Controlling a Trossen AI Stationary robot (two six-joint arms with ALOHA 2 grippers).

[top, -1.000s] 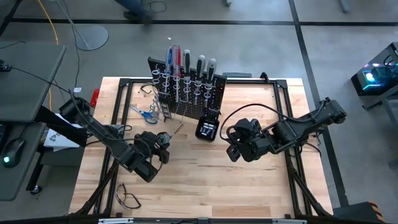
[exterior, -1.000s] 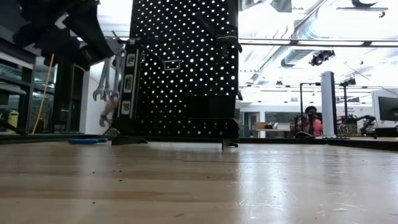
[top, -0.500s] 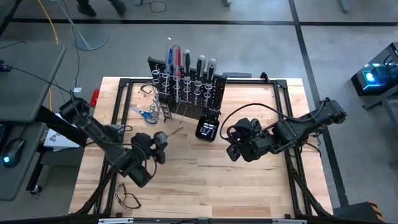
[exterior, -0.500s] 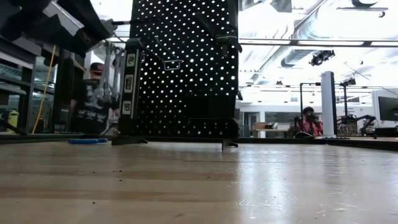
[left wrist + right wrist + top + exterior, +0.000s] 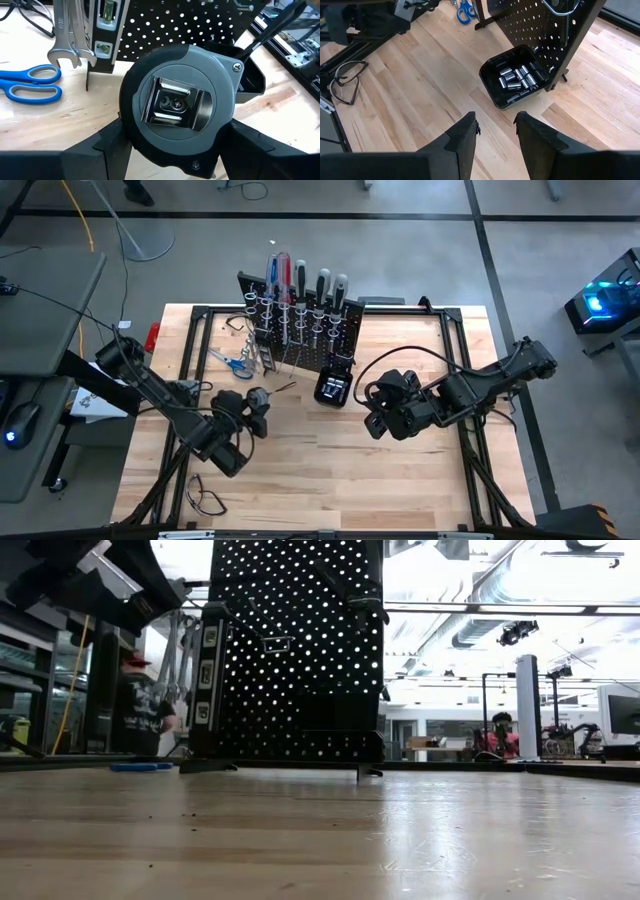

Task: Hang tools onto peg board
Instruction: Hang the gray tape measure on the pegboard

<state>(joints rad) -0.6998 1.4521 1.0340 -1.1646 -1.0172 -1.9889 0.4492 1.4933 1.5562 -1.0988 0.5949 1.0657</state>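
Note:
My left gripper (image 5: 250, 406) is shut on a round grey and black tape measure (image 5: 177, 102), above the table in front of the peg board. The black peg board (image 5: 298, 325) stands upright at the table's far side, with screwdrivers standing in its rings (image 5: 300, 280) and silver wrenches hanging at its left end (image 5: 67, 35). It also shows in the low view (image 5: 295, 650). Blue-handled scissors (image 5: 232, 363) lie flat on the table left of the board. My right gripper (image 5: 495, 131) is open and empty, over the table's right half (image 5: 378, 420). My left gripper pinches the tape measure's case between its two fingers, one finger (image 5: 102, 147) on each opposite side of the round body (image 5: 129, 132). The face with the metal belt clip (image 5: 172, 102) points back at the wrist. The fingers point toward the peg board. The tape measure is lifted clear of the table.
A small black box of silver sockets (image 5: 333, 388) sits at the board's right foot and shows in the right wrist view (image 5: 517, 75). Clear safety glasses (image 5: 205, 495) lie near the table's front left. People show in the room beyond (image 5: 140, 705).
My left gripper, still shut on the tape measure, has gone a little toward the table's far edge and the peg board and has turned somewhat. A person walks past behind the board. My right arm has kept still.

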